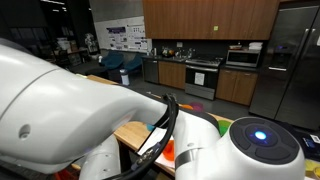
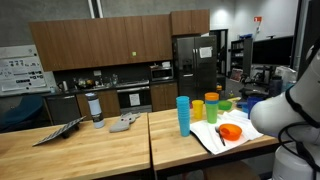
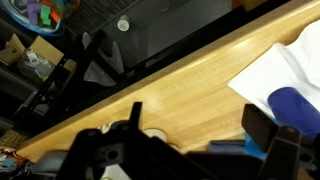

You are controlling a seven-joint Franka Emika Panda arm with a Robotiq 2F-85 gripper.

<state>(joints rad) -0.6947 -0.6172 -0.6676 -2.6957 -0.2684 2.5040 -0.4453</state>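
wrist view: spread hand (image 3: 186, 140) hovers near table edge (image 3: 200, 63).

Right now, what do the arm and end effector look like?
The arm is a glossy white, rounded shell in both exterior views. One round joint cap bears a glowing blue light, and a black cable loops beside it. The end effector is black and angular.

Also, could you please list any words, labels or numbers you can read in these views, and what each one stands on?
None can be read as text.
The wall posters by the kitchen: print too small and blurred.
The printed sheet on the wall: too small.
The bottle on the counter: label blurred.
Wrist view: no lettering visible.
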